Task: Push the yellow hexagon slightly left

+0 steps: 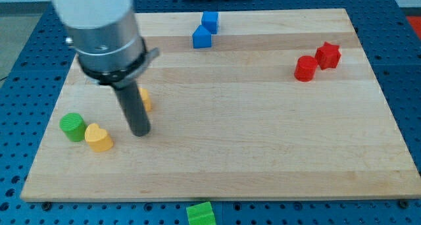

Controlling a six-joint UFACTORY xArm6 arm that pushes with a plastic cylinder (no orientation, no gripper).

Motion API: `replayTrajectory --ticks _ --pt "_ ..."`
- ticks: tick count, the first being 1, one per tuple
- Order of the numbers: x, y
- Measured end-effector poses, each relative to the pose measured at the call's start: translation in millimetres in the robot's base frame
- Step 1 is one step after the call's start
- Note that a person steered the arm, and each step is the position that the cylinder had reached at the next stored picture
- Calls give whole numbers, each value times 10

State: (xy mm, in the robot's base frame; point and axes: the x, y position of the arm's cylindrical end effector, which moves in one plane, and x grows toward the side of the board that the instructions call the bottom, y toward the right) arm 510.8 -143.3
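The yellow hexagon lies on the wooden board's left part, mostly hidden behind my rod; only its right edge shows. My tip rests on the board just below the hexagon, toward the view's bottom, and to the right of a yellow heart-shaped block. A green cylinder stands left of the yellow heart, touching or nearly touching it.
Two blue blocks sit together at the board's top middle. A red cylinder and a red star-like block sit at the upper right. A green block lies off the board at the view's bottom edge.
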Motion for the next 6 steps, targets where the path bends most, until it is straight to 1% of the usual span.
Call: replayTrajectory --ticks 1,2,3,4,5,6 --pt "-26 689" --pt "-378 1174" --pt "-702 684" --pt "-425 -106" --pt "-294 -248" --pt "-483 -250"
